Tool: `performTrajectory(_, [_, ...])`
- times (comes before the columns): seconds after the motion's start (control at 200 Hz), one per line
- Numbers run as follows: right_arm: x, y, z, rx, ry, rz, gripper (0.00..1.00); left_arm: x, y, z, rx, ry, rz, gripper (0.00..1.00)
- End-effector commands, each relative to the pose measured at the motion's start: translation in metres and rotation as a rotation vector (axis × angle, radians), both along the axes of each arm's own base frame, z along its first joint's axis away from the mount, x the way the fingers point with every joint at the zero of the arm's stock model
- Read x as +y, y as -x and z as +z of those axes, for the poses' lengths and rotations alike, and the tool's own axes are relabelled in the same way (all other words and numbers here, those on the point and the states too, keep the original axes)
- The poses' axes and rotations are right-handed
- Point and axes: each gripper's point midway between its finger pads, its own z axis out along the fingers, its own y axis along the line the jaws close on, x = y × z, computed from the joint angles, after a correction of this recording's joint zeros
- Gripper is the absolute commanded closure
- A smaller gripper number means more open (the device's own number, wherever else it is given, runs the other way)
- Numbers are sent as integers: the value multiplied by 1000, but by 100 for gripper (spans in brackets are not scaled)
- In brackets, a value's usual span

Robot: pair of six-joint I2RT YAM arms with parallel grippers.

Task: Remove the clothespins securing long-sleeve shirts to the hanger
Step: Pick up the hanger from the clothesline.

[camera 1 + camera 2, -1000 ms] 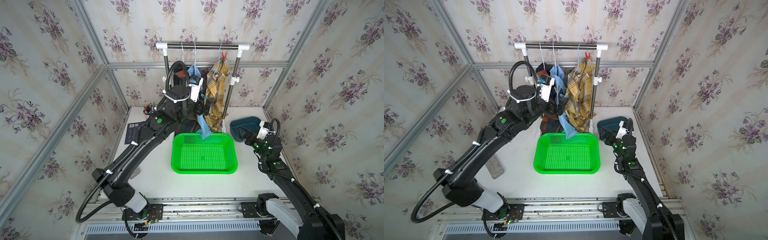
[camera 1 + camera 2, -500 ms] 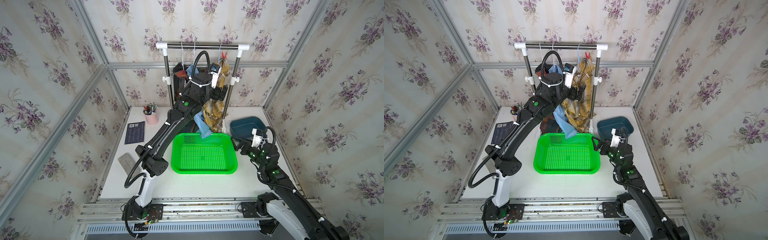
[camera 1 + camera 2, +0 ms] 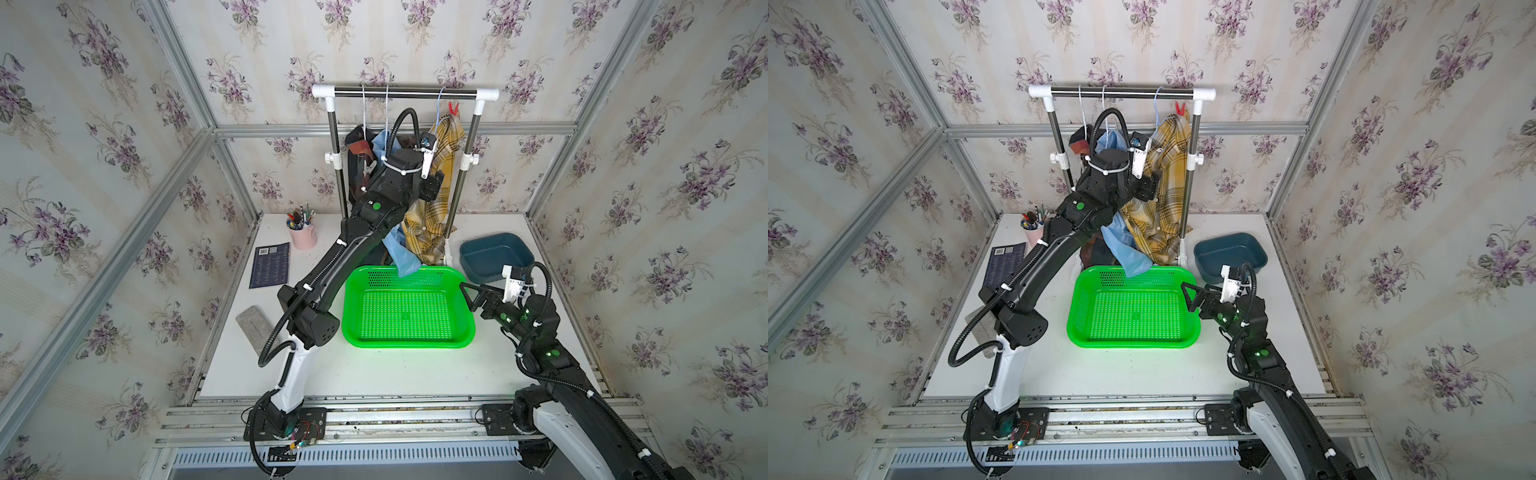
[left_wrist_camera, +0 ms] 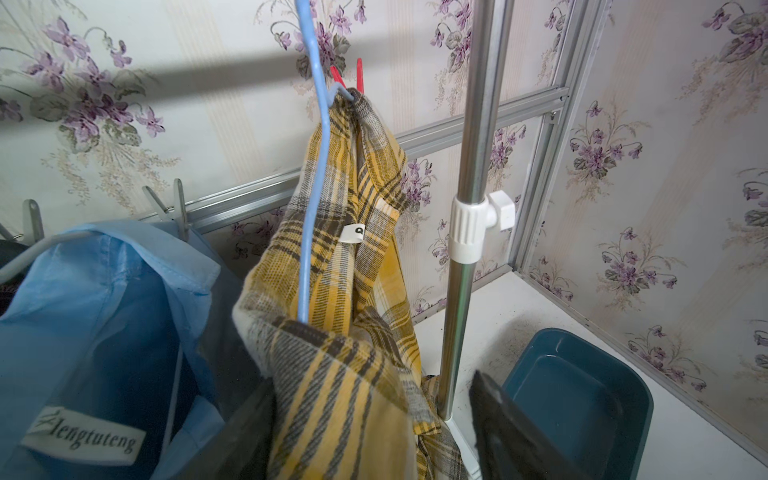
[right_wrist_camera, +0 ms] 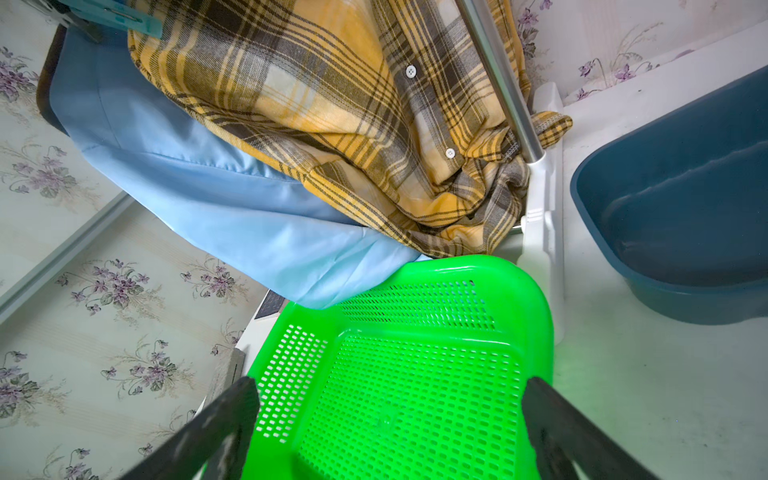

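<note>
A white cloth label [image 4: 83,441] sewn inside the light blue shirt [image 4: 104,299] reads "lengtuteng", and its fancy first letter is hard to read. A tiny white tag [image 4: 352,233] on the yellow-and-grey plaid shirt [image 4: 365,291] shows one dark mark that is cut off. The dark card [image 3: 270,265] on the table [image 3: 374,370] has print too small to read. The red clothespin [image 4: 352,77] sits at the very top of the yellow shirt and pinches it to the blue hanger [image 4: 316,166], near the silver rack pole [image 4: 473,124]. Two see-through grey clothespins [image 4: 179,208] stick up from the shoulder of the blue shirt. The shirts all hang on the rack at the back of the table, and a dark shirt [image 3: 356,174] hangs beside the blue one. The left gripper [image 4: 370,395] is up by the yellow shirt, well below the red clothespin. Its fingers stand partly apart, with yellow cloth hanging between them. The right gripper [image 5: 390,386] is low over the edge of the green basket [image 3: 409,343]. Its fingers are spread wide and hold nothing.
</note>
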Motion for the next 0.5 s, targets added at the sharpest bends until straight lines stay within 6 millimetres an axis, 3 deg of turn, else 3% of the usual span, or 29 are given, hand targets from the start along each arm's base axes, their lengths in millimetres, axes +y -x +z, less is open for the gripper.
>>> performTrajectory(0.0, [2, 0, 9, -25, -27, 8, 2, -8, 0, 3, -10, 26, -39, 38])
performTrajectory(0.28, [2, 1, 10, -30, -32, 10, 2, -17, 6, 4, -3, 43, -106, 69])
performTrajectory(0.495, [4, 1, 12, -35, -44, 19, 2, -25, 2, 6, -19, 73, -137, 72])
